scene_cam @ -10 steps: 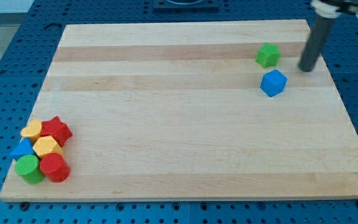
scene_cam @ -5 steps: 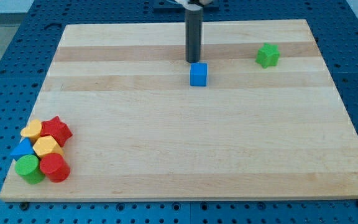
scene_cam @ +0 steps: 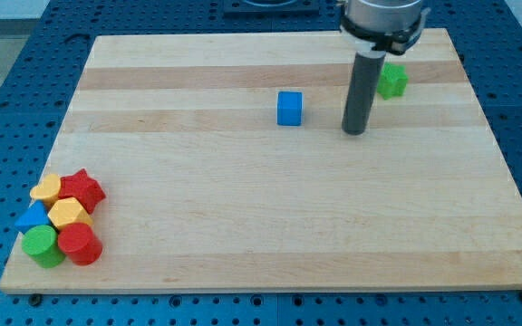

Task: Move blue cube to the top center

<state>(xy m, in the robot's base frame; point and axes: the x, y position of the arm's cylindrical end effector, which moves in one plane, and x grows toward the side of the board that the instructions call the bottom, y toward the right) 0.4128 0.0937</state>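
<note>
One green block [scene_cam: 391, 81] sits behind my tip [scene_cam: 354, 132], rt of blue cube [scene_cam: 289, 108].

Your tip [scene_cam: 355, 131] has left its spot just above the blue cube [scene_cam: 289, 108] and now sits to its right, slightly lower.

No lettering, labels, brands or numbers readable anywhere in this view, not on any surface.
</note>
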